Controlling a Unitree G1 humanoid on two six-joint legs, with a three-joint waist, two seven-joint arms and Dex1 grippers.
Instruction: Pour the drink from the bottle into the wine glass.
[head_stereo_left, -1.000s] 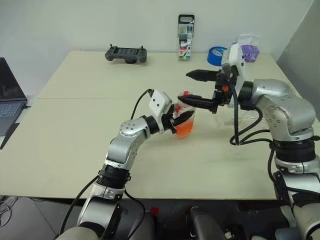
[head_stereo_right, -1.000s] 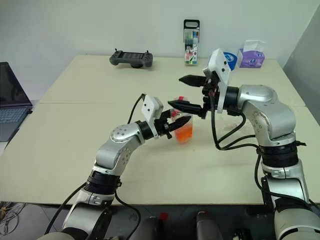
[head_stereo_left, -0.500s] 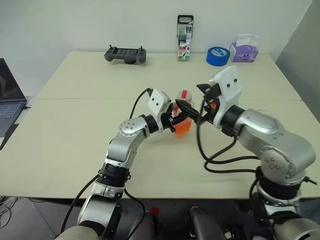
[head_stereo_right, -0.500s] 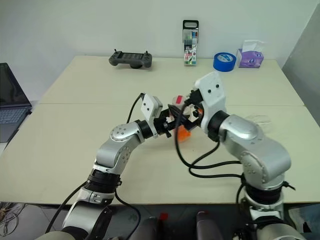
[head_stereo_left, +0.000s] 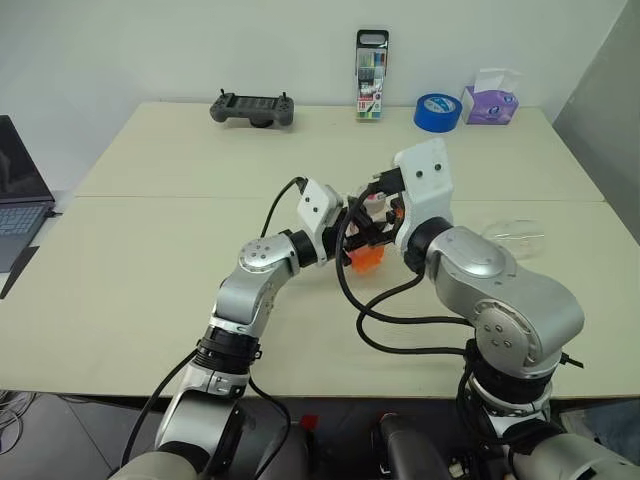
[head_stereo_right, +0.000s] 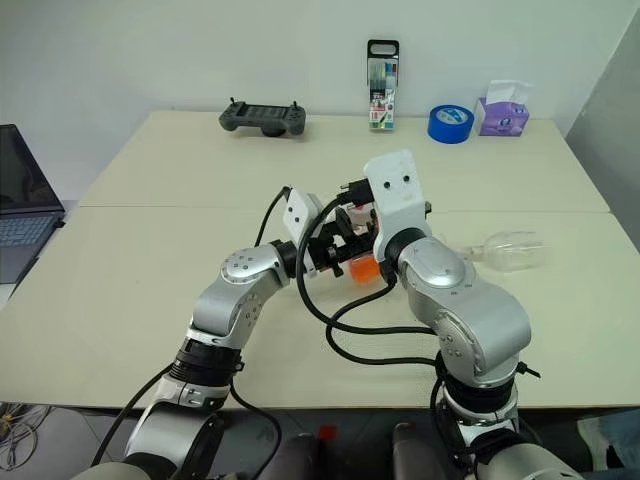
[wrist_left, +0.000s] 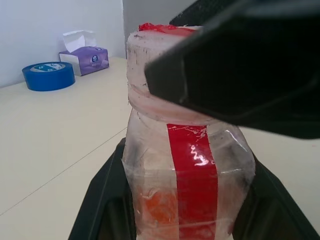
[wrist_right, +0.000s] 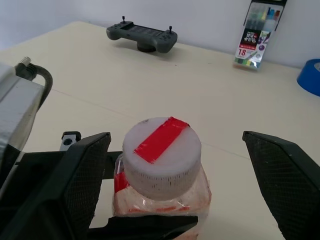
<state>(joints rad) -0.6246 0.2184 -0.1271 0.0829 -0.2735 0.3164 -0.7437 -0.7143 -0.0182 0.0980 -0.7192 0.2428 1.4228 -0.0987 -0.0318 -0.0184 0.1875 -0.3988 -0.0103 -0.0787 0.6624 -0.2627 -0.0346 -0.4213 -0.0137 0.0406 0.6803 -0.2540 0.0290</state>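
Bottle (wrist_right: 161, 172) is clamped by left pincer (head_stereo_left: 352, 236); right pincer (wrist_right: 175, 165), lowered, is spread around cap (wrist_right: 161, 152), unscrewing next.

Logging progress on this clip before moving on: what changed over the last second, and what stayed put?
The right gripper came down from just above the bottle, turned, and now brackets the bottle cap with its fingers open, not yet closed on it. The wine glass now lies on its side on the table. The left gripper stays shut on the bottle, unmoved.
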